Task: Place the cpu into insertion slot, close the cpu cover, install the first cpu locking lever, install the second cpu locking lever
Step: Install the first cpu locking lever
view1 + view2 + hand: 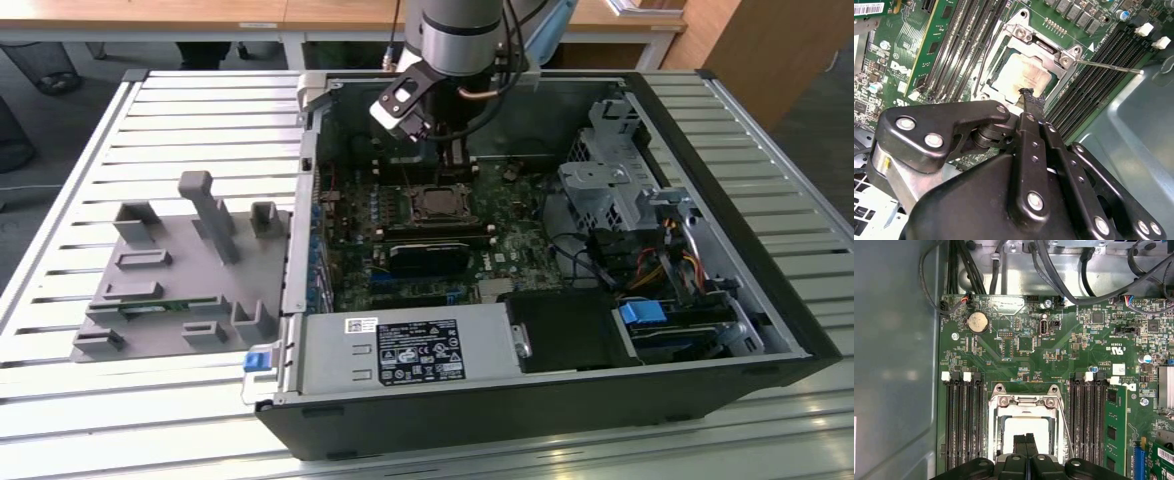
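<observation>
Open computer case (534,420) is noted on a slatted metal table (160,110), with wooden desks (200,15) behind. The gripper (1026,437) is seen inside the case, fingers pressed together, nothing grasped, tips just over the cpu (1026,426). The cpu is seated in the insertion slot (437,203), the cpu cover (1024,401) laid flat around it. A thin lever (1109,65) juts sideways.

The gripper (1025,438) hangs just above the cpu (1026,426), which lies framed by the cover (1026,401) on the board (1019,347). Memory slots (961,425) run along both sides of the tips. A lever (1109,66) juts out beside the cover.
</observation>
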{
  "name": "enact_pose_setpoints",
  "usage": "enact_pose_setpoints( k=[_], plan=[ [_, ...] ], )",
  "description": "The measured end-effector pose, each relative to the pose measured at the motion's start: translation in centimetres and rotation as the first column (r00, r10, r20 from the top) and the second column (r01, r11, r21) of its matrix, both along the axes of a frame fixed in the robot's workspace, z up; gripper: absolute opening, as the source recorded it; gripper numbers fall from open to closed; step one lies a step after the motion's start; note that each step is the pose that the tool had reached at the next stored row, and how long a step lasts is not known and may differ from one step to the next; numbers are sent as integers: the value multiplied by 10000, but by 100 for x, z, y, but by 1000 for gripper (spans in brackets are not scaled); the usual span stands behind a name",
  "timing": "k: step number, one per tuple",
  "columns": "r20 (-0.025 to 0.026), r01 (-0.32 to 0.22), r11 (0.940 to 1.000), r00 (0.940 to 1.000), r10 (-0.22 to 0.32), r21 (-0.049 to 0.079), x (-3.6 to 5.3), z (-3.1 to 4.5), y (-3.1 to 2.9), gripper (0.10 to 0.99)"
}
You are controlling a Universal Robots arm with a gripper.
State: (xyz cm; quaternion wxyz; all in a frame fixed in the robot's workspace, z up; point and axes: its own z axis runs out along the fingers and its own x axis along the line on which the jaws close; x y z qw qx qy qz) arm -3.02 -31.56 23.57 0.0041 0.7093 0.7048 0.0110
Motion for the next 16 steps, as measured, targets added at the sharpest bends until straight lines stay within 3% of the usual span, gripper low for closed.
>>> enact_pose_setpoints(
  k=[16],
  plan=[
    [0,0,10000,10000,0,-1,0,34,0,106]
  ],
)
